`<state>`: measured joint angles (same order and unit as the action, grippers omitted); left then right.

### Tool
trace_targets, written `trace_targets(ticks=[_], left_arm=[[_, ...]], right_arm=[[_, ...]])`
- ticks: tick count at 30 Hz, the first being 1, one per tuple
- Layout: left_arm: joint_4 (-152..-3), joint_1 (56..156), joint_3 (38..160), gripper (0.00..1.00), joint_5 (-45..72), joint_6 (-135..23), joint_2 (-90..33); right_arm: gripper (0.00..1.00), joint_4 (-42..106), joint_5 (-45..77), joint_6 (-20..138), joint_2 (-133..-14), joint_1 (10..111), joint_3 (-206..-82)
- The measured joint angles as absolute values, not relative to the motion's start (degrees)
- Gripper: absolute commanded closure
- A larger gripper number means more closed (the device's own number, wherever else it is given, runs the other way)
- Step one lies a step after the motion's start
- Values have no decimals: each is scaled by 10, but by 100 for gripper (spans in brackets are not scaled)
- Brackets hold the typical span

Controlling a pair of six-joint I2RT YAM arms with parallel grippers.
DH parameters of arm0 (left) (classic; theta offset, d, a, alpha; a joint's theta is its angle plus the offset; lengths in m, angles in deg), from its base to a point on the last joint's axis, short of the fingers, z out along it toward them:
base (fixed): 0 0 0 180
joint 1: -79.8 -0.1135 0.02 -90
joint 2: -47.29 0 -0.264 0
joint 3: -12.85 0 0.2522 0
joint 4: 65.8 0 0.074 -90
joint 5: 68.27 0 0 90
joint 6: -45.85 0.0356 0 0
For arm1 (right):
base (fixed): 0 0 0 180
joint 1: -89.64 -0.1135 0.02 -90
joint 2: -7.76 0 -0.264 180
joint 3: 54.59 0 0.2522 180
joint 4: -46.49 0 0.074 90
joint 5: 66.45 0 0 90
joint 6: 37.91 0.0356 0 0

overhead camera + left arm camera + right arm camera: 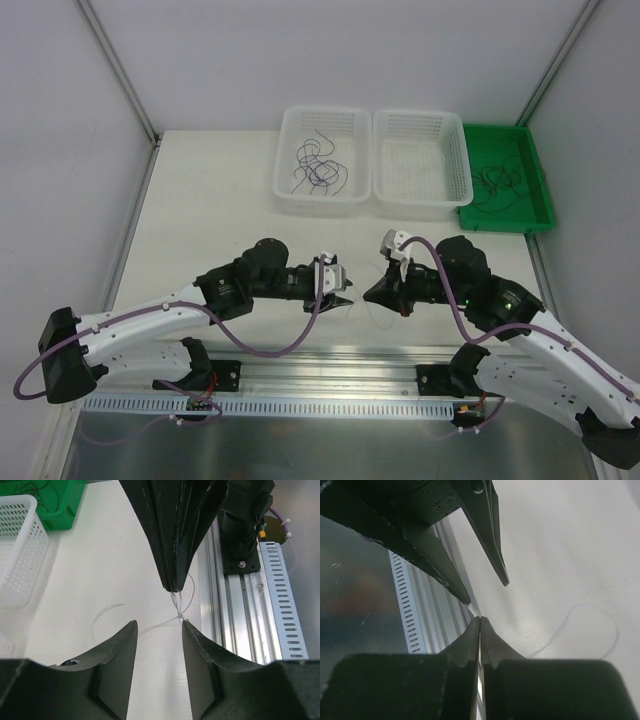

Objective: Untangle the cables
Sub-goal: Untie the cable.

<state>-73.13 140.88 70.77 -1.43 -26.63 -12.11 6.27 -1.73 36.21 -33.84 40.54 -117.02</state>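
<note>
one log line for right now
right tool: shut on thin white wire | left tool: open, tips by wire | wire tail: looped on white table

Baskets [372,150] along far edge, open tabletop [215,215] nearer

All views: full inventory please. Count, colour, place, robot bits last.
table: 1, white, under everything
left basket: 1, white, table's far edge
right basket: 1, white, beside the left basket; faint pale strands inside, count unclear
green tray: 1, green, right of both baskets
basket cables: several, black, looped in the left basket
tray cables: several, black, in the green tray
thin wire: at least 1, whitish, between the claws, trailing onto the table
rail: 1, silver, near edge
left claw: 1, black, open at the thin wire
right claw: 1, black, shut on the thin wire
</note>
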Motion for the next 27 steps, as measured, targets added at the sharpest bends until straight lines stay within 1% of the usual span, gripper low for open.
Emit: trace_targets(ticks=[2,5,9,15,18,21,22,25,26,27], left_arm=[[-735,1409,716,65,-21,-262,-128],[-738,1409,728,70,-34,-260,-138],[-742,1409,735,72,-50,-262,-152],[-744,1409,741,72,-74,-272,-172],[-745,1409,744,74,-82,-277,-178],[-746,1409,751,81,-84,-285,-187],[-746,1409,754,86,-84,-287,-190],[-747,1409,761,93,-84,-293,-197],[-747,1409,763,99,-83,-294,-199],[-748,1409,764,100,-83,-297,-200]], right_arm=[[99,62,-19,359,-339,405,-1170],[99,57,-20,355,-339,405,-1170],[99,53,-19,351,-339,405,-1170],[99,52,-18,349,-339,405,-1170],[99,52,-18,349,-339,405,-1170],[99,52,-17,349,-339,405,-1170],[99,52,-17,349,-339,405,-1170],[99,52,-14,349,-339,405,-1170],[99,52,-13,349,-339,405,-1170],[99,52,-13,349,-338,405,-1170]])
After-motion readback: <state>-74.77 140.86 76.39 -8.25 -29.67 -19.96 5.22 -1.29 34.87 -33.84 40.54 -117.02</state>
